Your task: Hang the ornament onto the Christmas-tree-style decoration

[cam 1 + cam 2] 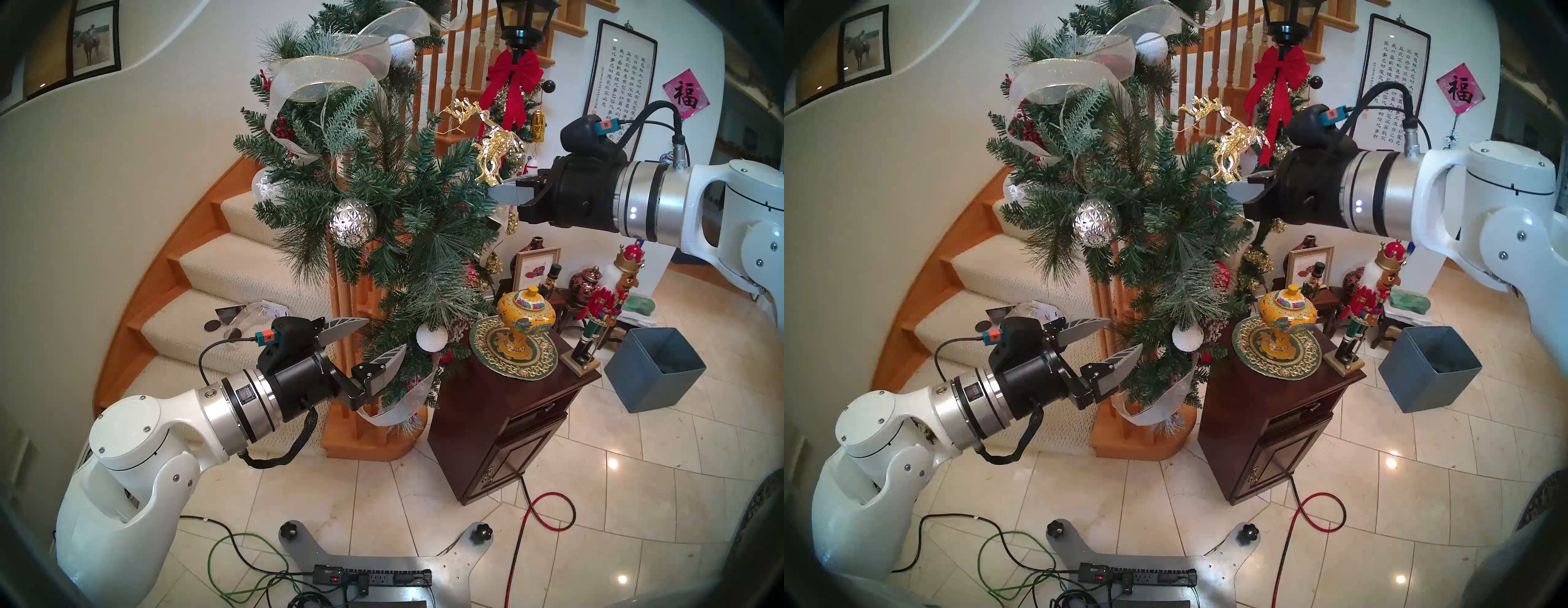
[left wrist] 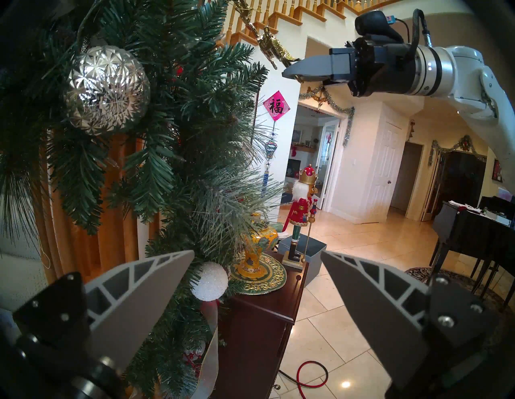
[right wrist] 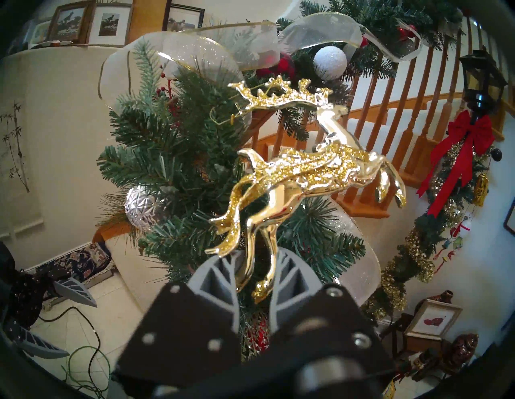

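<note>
The ornament (image 1: 494, 146) (image 3: 306, 172), a shiny gold leaping reindeer, stands up from my right gripper (image 1: 498, 193) (image 3: 256, 253), which is shut on its hind legs. Its antlered top and thin string loop (image 3: 223, 117) reach the upper right side of the Christmas-tree-style decoration (image 1: 382, 191) (image 3: 172, 156), a bushy green garland on the stair post. I cannot tell whether the loop is caught on a branch. My left gripper (image 1: 384, 335) (image 2: 256, 253) is open and empty, low down beside the garland's bottom, near a white snowy ball (image 2: 209, 281).
A dark wooden cabinet (image 1: 509, 424) right of the post carries a yellow vase (image 1: 526, 322) and a nutcracker (image 1: 602, 305). A grey box (image 1: 653, 369) stands on the tiles behind it. A faceted silver ball (image 1: 353, 223) hangs mid-garland. Cables (image 1: 543, 509) cross the floor.
</note>
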